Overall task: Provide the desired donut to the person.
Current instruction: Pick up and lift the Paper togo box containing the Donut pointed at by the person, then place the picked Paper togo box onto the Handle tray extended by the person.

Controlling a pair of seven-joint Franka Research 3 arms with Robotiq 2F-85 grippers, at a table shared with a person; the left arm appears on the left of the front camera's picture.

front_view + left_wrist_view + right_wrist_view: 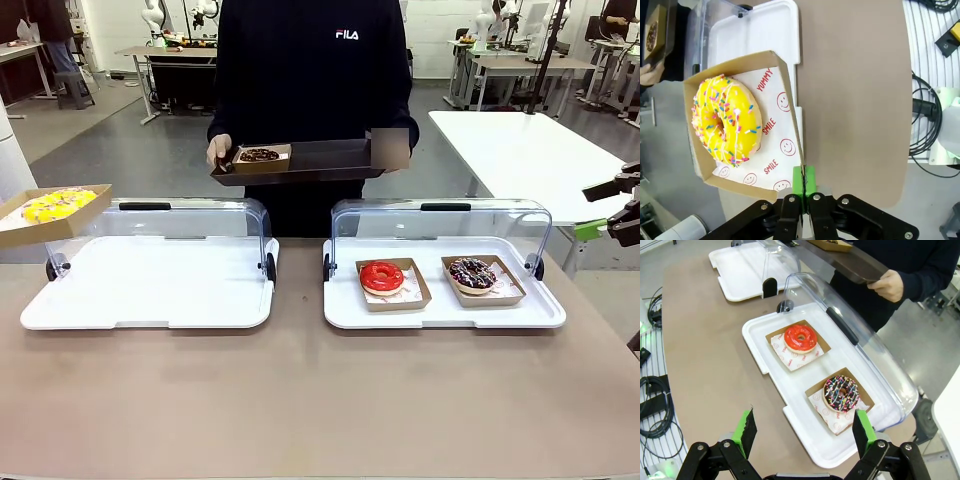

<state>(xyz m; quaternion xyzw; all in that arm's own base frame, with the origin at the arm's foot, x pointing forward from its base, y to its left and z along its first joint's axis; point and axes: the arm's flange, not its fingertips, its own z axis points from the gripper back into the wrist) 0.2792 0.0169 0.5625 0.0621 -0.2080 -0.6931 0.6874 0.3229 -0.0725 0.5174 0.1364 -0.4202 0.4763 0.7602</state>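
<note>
My left gripper (804,186) is shut on the rim of a cardboard tray (788,97) that carries a yellow sprinkled donut (727,120). This donut (55,206) hangs in the air at the far left, above the left white tray's (150,290) corner. The person (312,70) stands at the far side and holds a dark serving tray (330,160) with a chocolate donut (259,155) on it. My right gripper (805,432) is open, with nothing between its fingers, hovering off to the right of the right white tray (765,347); it also appears at the right edge (622,205).
The right white tray (440,312) holds a red glazed donut (382,277) and a chocolate sprinkled donut (472,272), each in a cardboard tray. Both white trays have clear lids (440,225) swung open at the back. Cables (652,405) lie beside the table.
</note>
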